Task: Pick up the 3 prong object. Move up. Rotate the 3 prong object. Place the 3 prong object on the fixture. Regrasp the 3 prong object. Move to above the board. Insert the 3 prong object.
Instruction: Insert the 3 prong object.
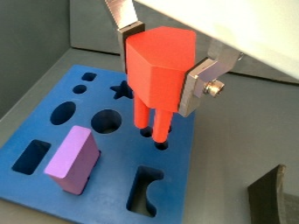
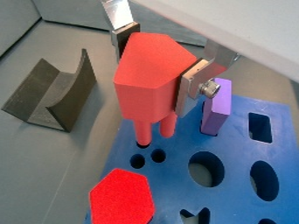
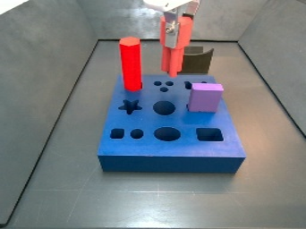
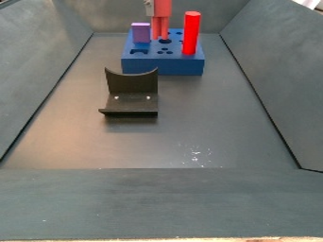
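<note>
Judging by its matte, moulded look, the 3 prong object (image 1: pixel 160 74) was a light, rigid plastic piece, not fragile, though its smooth flat faces could slip or twist under a loose grip, so you did well to take it high on the chunky faceted body, leaving the stubby prongs free. Your hand (image 1: pixel 163 48) was pinching that body between its silver plates, holding it upright over the board (image 1: pixel 52 96), prongs just at the small round holes in a wrist view. The board was a thick blue slab with crisp cut-outs; the purple block (image 2: pixel 215 107) and tall red column (image 3: pixel 131 63) stood in it, and the dark fixture (image 4: pixel 128 91) sat apart on the surface
</note>
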Motion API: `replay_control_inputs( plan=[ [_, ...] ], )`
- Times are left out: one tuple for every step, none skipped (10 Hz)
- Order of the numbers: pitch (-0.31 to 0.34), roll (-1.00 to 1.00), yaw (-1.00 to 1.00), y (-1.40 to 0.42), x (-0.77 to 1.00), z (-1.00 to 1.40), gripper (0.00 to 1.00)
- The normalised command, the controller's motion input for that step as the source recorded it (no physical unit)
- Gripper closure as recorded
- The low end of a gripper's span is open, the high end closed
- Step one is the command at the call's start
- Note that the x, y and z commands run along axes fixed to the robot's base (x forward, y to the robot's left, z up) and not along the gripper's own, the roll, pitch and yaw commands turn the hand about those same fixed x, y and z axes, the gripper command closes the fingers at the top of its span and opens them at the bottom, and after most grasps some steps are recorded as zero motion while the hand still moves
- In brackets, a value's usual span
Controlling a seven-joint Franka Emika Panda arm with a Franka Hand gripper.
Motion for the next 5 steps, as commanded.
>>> replay_control_inputs(
  plan=[
    [0.000,0.00,0.00,0.00,0.00,-0.04,1.00],
    [0.000,0.02,0.00,0.00,0.00,-0.24,1.00],
    [-0.010,0.00,0.00,0.00,-0.01,-0.20,1.00],
    [0.000,0.00,0.00,0.00,0.00,-0.03,1.00],
    [0.000,0.08,-0.01,0.01,-0.03,-0.28,1.00]
  ],
)
